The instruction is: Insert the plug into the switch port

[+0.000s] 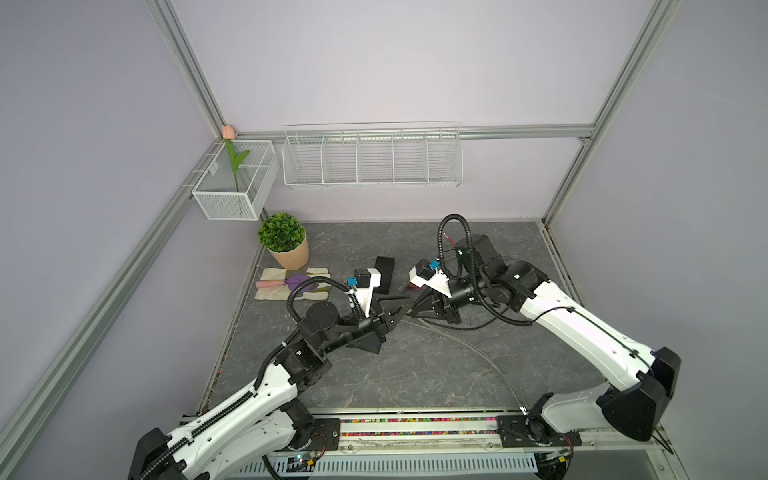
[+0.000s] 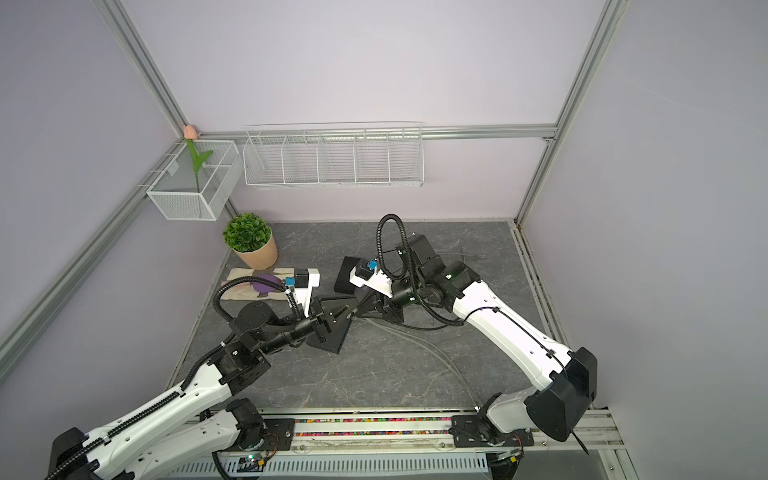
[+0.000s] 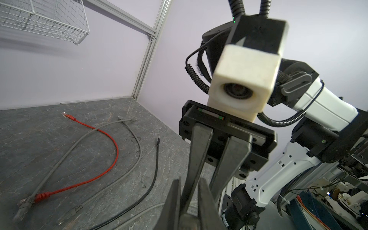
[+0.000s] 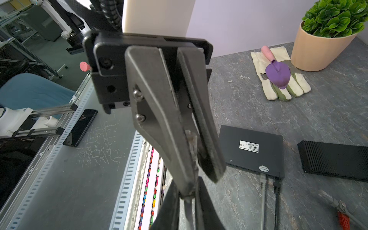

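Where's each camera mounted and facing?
Top views: high at the front, looking down toward the back wall; both arms, left gripper and right gripper meeting mid-table.
Left wrist: on the left arm, looks past its own fingers at the right gripper and red cable.
Right wrist: on the right arm, past own fingers at left gripper shut on a clear plug, network switch.
Shared: potted plant, right wrist and both top views.

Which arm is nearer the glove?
Left. The left arm lies just right of the glove in both top views; the right arm is farther right, past the black box.
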You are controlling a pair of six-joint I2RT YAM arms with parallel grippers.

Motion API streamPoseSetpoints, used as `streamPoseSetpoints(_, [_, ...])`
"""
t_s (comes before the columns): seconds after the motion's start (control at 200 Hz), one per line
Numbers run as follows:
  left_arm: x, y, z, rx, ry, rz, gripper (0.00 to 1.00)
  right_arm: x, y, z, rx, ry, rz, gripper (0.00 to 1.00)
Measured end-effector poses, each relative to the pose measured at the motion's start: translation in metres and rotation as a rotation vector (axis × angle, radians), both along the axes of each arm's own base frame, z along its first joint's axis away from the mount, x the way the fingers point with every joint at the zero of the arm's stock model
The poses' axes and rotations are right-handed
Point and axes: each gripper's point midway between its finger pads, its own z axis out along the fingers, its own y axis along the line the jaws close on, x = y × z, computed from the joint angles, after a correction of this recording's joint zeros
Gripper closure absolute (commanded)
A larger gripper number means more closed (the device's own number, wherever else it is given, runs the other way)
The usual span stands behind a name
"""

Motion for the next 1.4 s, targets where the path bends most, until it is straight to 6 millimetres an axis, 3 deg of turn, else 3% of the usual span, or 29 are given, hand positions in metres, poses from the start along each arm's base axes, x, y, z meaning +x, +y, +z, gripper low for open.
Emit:
streamPoseSetpoints(0.06, [0.0, 0.0, -0.001, 0.002, 0.002, 0.001, 1.0, 0.0, 0.0, 0.001, 0.003, -0.007, 0.006, 0.58])
streamPoseSetpoints(0.11, [0.0, 0.0, -0.002, 0.005, 0.004, 0.002, 1.0, -0.001, 0.0, 0.001, 0.001, 0.001, 0.004, 0.55])
streamPoseSetpoints(0.28, [0.001, 0.0, -0.002, 0.008, 0.006, 0.005, 1.0, -0.005, -0.006, -0.006, -0.01, -0.008, -0.002, 0.57])
streamPoseSetpoints(0.42, [0.001, 0.0, 0.002, 0.004, 0.001, 0.004, 1.0, -0.01, -0.018, -0.013, -0.023, -0.01, -0.027, 0.68])
streamPoseSetpoints(0.94, [-0.001, -0.002, 0.009, -0.023, -0.009, -0.016, 1.0, 0.002, -0.015, -0.003, 0.027, -0.049, -0.047, 0.65])
streamPoseSetpoints(1.085, [-0.002, -0.002, 0.011, -0.029, -0.015, -0.02, 1.0, 0.006, -0.013, -0.004, 0.036, -0.043, -0.047, 0.73])
streamPoseSetpoints(1.26, [-0.001, -0.001, 0.012, -0.033, -0.019, -0.015, 1.0, 0.003, -0.011, -0.003, 0.052, -0.017, -0.025, 0.89])
streamPoseSetpoints(1.4, [0.0, 0.0, 0.013, -0.035, -0.021, -0.006, 1.0, 0.001, -0.01, -0.002, 0.061, -0.001, -0.018, 0.93])
